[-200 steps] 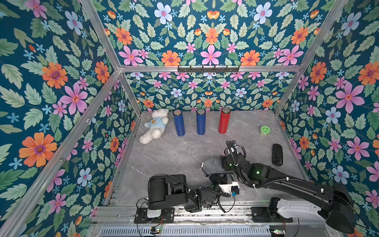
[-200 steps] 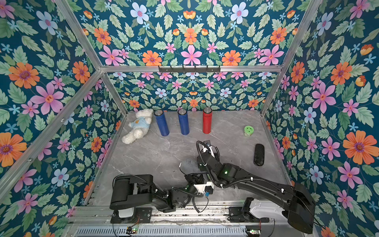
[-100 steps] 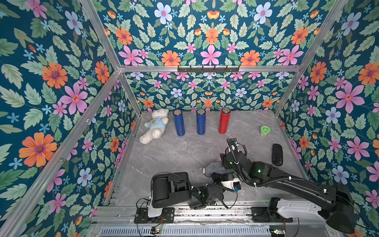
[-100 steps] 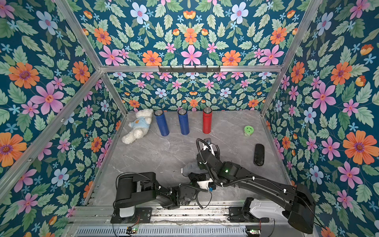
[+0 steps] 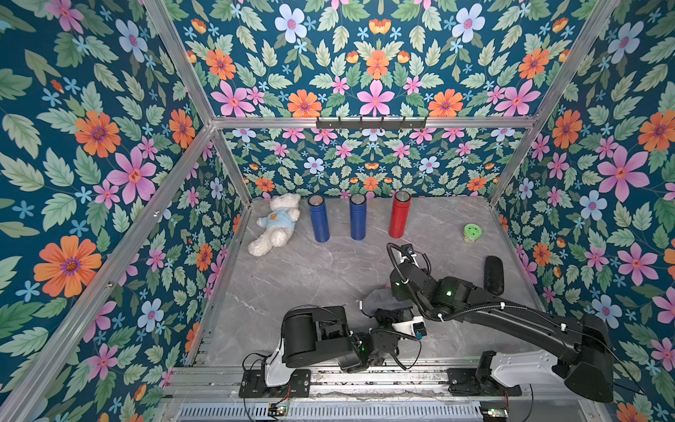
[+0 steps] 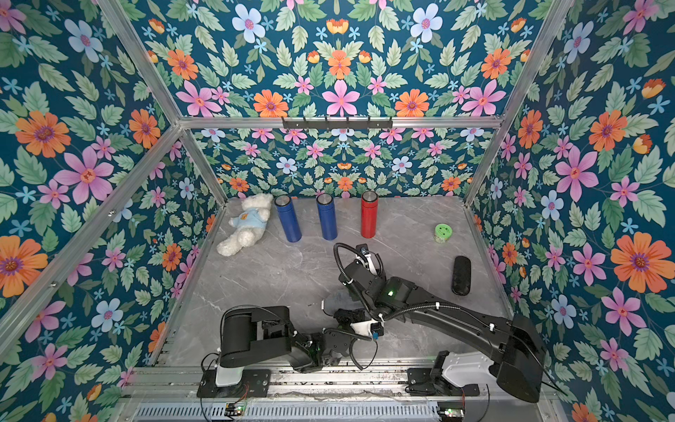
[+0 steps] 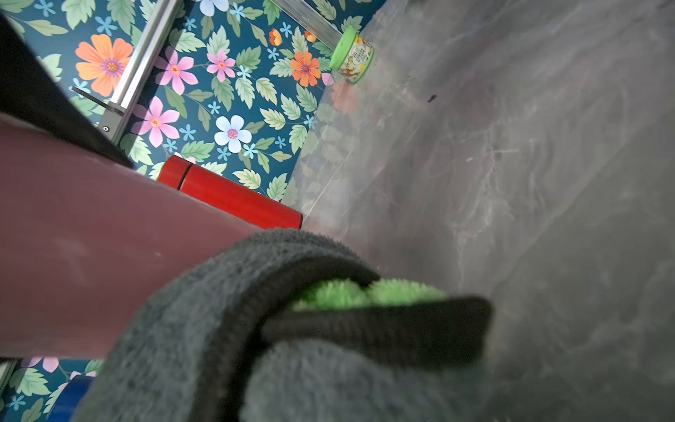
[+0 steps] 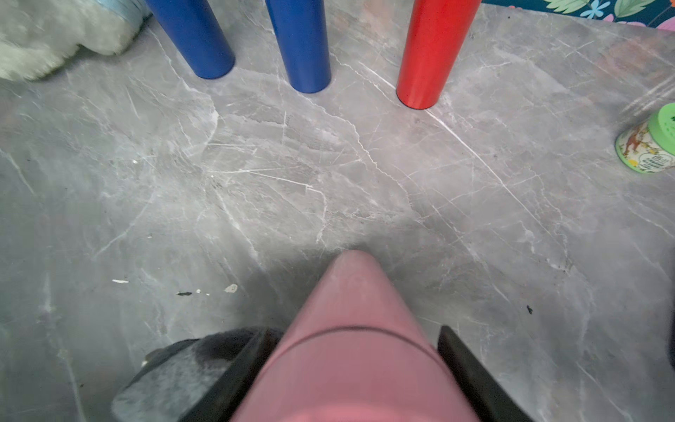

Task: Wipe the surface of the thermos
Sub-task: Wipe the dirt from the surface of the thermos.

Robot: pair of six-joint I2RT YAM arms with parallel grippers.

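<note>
1. We count four thermoses: one pink cylindrical thermos (image 8: 352,292), two blue cylindrical thermoses (image 5: 319,221) (image 5: 357,219) and one red cylindrical thermos (image 5: 399,215).
2. We also count one grey fluffy cloth (image 7: 204,329) with a green inner side, one white plush teddy bear (image 5: 275,228), one round green-lidded jar (image 5: 471,233) and one black oblong case (image 5: 493,274). All but the held pink thermos and cloth are on the grey marble-patterned table (image 5: 310,277).
3. The right gripper (image 8: 356,350) clamps the pink cylindrical thermos, with a black finger on either side of the body just behind the lid seam.
4. The thermos's long axis runs straight out from the right gripper toward the table. The lid end is at the jaws and the base points down, at a slant to the upright red cylindrical thermos.
5. We cannot tell whether its base touches the table.
6. The left gripper (image 5: 392,316) sits just beside the right gripper, on the side nearer the arm bases. It is closed on the grey fluffy cloth, which bunches over its jaws.
7. The cloth lies against the side of the pink body, just beside one right finger.
8. Beyond the right gripper, the blue and red thermoses stand upright in a row near the back wall, with the bear at one end of it.
9. The jar and the case lie well apart from both grippers, off to the right gripper's outer side.
</note>
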